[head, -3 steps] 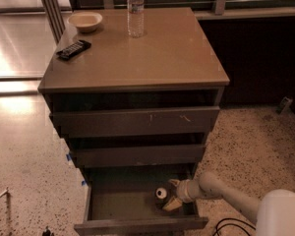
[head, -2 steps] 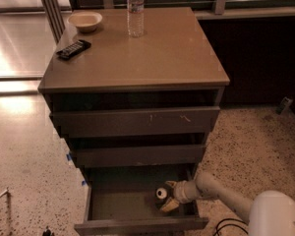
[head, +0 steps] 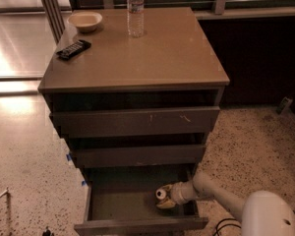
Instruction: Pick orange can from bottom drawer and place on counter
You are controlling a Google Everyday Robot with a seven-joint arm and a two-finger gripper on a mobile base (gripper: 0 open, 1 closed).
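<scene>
The orange can [head: 161, 194] is in the open bottom drawer [head: 123, 205], at its right side, with its silver top towards the camera. My gripper [head: 165, 199] is down in the drawer right at the can, reaching in from the right on the end of the pale arm [head: 214, 193]. A yellowish part of the gripper shows just below the can. The counter [head: 147, 53] is the glossy tan top of the cabinet, well above the gripper.
On the counter stand a clear water bottle [head: 135, 11] at the back, a pale bowl [head: 85, 20] at the back left and a black remote [head: 73, 49] at the left. The two upper drawers [head: 135, 122] are slightly open and overhang the bottom one. Speckled floor lies around the cabinet.
The arm and the white robot body have shifted slightly left. The gripper stays at the can in the drawer; the can has barely moved.
</scene>
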